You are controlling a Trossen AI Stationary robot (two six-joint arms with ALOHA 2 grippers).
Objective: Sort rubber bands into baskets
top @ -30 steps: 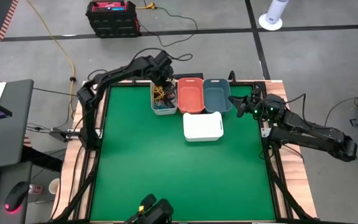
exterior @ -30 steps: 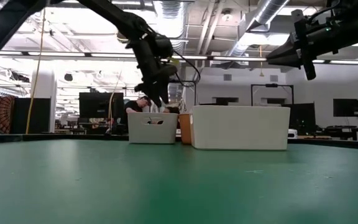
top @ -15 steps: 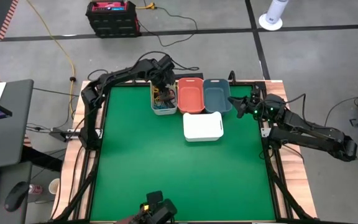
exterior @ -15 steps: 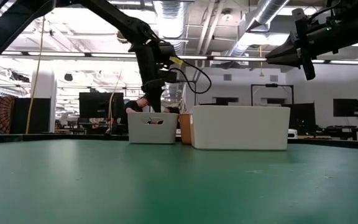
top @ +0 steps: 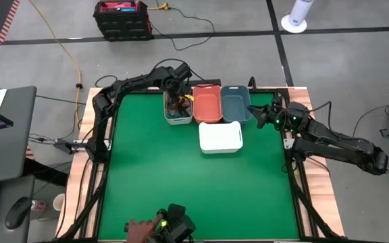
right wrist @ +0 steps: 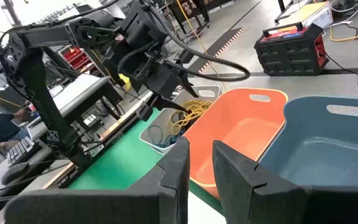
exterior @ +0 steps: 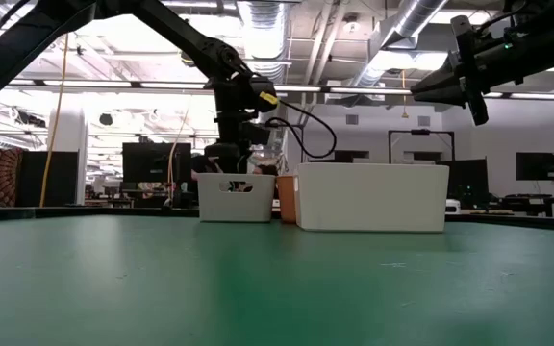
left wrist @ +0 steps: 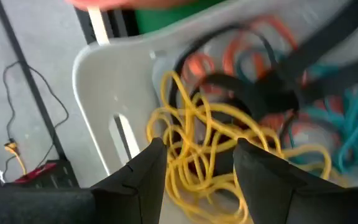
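Left gripper (top: pixel 175 101) was down inside the light grey basket (top: pixel 169 120) at the table's far edge, fingers apart, straddling a tangle of yellow rubber bands (left wrist: pixel 197 149). Nothing was clamped yet. Teal bands (left wrist: pixel 353 134), orange-red bands (left wrist: pixel 253 50) and black bands (left wrist: pixel 253 93) sat in the same heap, overlapping the yellow.

Right gripper (top: pixel 254 109) hovered just off the slate-blue basket (top: pixel 236 106), over the table's right side. Its fingers showed a narrow gap and held nothing.

Coral basket (top: pixel 206 103) sat between grey and blue, and looked empty in the right wrist view. White basket (top: pixel 220 137) was just in front of those 2; its contents were not visible.

My read for a clean pick:
- Close on yellow strands only, where they sit clear of the black loop.
- Lift slowly and straight up; bands snag, so expect strays of other colours to trail.
- If more than 1 colour comes up, shake off over grey before crossing.
- Keep the fingers off the grey wall so the bin doesn't drag.
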